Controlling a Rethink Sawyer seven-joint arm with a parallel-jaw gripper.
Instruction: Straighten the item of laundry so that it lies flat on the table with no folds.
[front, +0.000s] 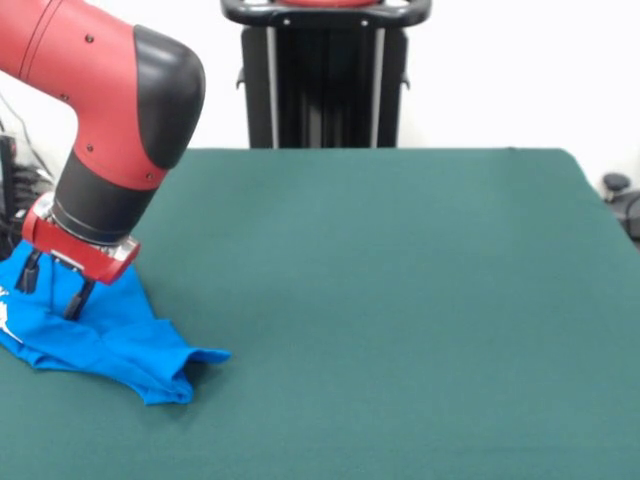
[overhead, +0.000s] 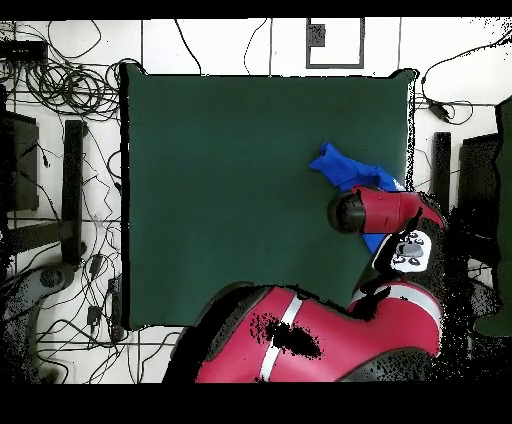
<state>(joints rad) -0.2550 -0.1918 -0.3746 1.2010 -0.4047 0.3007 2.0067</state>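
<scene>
Front view: the blue shirt (front: 105, 340) lies crumpled at about 8 o'clock on the green table (front: 400, 300), one sleeve poking toward 4 o'clock. The gripper (front: 50, 290) stands on it, its two dark fingers (front: 75, 298) parted, tips down in the cloth; whether they pinch it I cannot tell.

Overhead view: the shirt (overhead: 345, 168) sits near the table's (overhead: 230, 190) 3 o'clock edge, partly under the red arm (overhead: 385, 210). The fingers are hidden.

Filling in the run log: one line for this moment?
arm: low over shirt | gripper: open, fingertips on T-shirt | shirt: bunched, folded, at table edge | task: not done
</scene>
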